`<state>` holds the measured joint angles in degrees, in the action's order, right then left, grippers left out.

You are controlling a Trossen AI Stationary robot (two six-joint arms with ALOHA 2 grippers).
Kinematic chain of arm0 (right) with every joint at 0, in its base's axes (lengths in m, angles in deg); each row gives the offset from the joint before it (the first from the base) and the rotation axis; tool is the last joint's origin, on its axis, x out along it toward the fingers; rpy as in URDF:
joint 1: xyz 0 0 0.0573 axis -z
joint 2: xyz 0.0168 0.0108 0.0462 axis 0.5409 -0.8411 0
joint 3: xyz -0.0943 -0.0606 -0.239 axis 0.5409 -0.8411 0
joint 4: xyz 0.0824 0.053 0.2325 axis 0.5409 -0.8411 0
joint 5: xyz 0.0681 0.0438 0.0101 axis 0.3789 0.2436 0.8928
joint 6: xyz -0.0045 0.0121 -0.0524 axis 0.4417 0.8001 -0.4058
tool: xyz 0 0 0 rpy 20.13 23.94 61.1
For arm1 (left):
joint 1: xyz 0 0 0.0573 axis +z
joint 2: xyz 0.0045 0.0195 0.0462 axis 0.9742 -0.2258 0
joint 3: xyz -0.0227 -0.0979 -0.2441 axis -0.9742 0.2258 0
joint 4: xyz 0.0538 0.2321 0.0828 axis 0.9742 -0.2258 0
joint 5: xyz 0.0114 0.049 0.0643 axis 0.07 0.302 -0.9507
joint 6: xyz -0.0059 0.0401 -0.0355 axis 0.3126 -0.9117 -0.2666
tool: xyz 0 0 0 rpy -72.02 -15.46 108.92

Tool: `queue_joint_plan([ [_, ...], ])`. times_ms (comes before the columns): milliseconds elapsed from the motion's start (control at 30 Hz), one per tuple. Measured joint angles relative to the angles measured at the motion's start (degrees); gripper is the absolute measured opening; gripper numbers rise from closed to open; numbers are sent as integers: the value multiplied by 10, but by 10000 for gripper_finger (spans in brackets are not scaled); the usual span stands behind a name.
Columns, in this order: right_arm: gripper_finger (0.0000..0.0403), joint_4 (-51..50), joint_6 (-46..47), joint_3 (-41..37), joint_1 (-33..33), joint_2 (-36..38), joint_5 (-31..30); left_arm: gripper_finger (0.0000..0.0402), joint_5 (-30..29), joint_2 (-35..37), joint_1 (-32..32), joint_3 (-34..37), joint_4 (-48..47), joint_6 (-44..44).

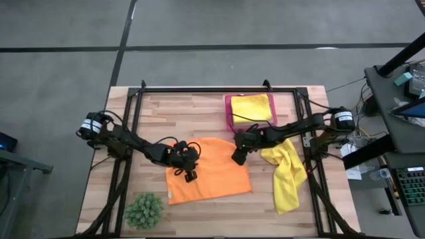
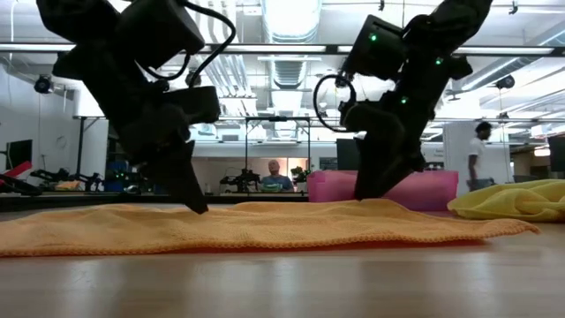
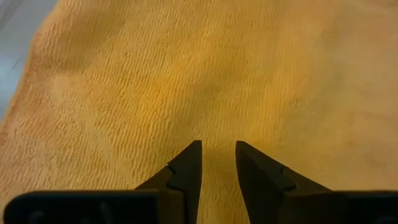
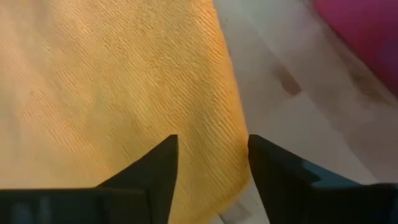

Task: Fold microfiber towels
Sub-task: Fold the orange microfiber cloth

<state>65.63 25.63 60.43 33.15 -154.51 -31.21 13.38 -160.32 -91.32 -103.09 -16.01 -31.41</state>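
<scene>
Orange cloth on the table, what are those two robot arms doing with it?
The robot is folding towels. The orange towel lies spread flat on the wooden table. Both arms reach down to it: the left gripper is over its left part, and the right gripper, fingers open, is at its right edge. Neither is holding it. A crumpled yellow towel waits to the right. Another yellow towel sits in the pink tray.

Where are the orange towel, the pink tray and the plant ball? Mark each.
orange towel (image 1: 216,174): high view, middle of the flat cloth.
pink tray (image 1: 229,114): high view, left rim.
plant ball (image 1: 144,210): high view, centre of the spiky ball.
</scene>
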Motion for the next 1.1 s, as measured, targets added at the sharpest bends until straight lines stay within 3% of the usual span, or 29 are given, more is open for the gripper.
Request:
queue_joint_plan([
  [133,199,15,-4,1,0,-15,1,83,-8,0,0,0,0,0],
  [267,175,38,-17,2,0,-13,12,83,-11,0,0,0,-1,0],
  [600,19,95,-60,2,-22,-12,75,83,-28,1,0,0,0,0],
  [833,9,174,-85,2,-46,-12,129,83,-44,1,0,0,0,0],
  [1100,9,215,-111,6,-74,-33,121,83,-57,1,0,0,2,0],
])
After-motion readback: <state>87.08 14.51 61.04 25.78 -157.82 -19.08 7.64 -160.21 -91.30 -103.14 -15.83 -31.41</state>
